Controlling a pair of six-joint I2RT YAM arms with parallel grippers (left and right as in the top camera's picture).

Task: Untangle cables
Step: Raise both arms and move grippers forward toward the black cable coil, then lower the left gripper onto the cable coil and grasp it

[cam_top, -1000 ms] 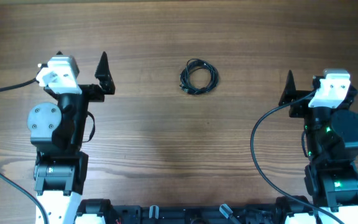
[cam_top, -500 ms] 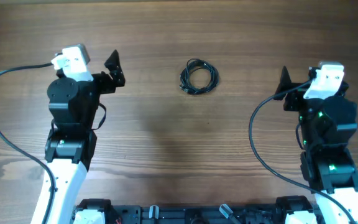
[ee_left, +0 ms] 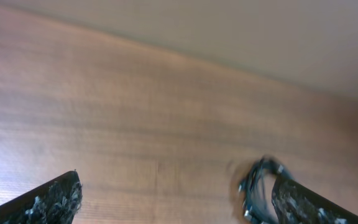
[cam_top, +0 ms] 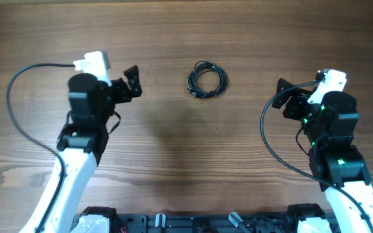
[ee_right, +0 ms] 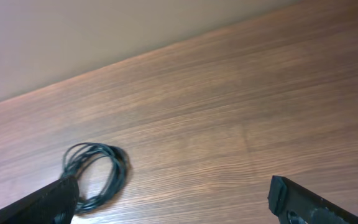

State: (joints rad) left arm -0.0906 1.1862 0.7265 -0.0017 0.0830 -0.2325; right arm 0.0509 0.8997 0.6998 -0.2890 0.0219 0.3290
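One small coil of cables (cam_top: 206,80), seemingly tangled, on wooden table (cam_top: 173,149)

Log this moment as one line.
cables: coiled bundle, untouched | left gripper: open, empty | right gripper: open, empty | stage: pre-grasp

Black arms (cam_top: 83,113) have white lower links (cam_top: 67,188), white wrist cameras (cam_top: 93,62), thick cables (cam_top: 262,139) and black fingers (ee_left: 42,204).

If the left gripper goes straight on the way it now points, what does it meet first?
Most likely bare table. In its wrist view the open left gripper aims at wood, while the cables lie off line, before the fingertip on the view's right, which may brush them. Depth is unclear.
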